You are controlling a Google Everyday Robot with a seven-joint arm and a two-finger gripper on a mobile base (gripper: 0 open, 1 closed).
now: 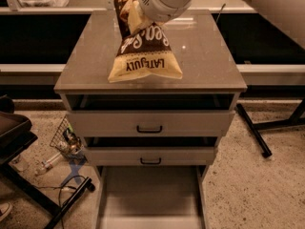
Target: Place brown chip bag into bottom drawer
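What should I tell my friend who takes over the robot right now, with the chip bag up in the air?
The hand is at the top of the view, shut on the brown chip bag.
The bag hangs upside down above the cabinet top.
The bottom drawer is pulled open, bag not in it yet.
Done: bag picked up.
Left: bring it down over the drawer and let go.
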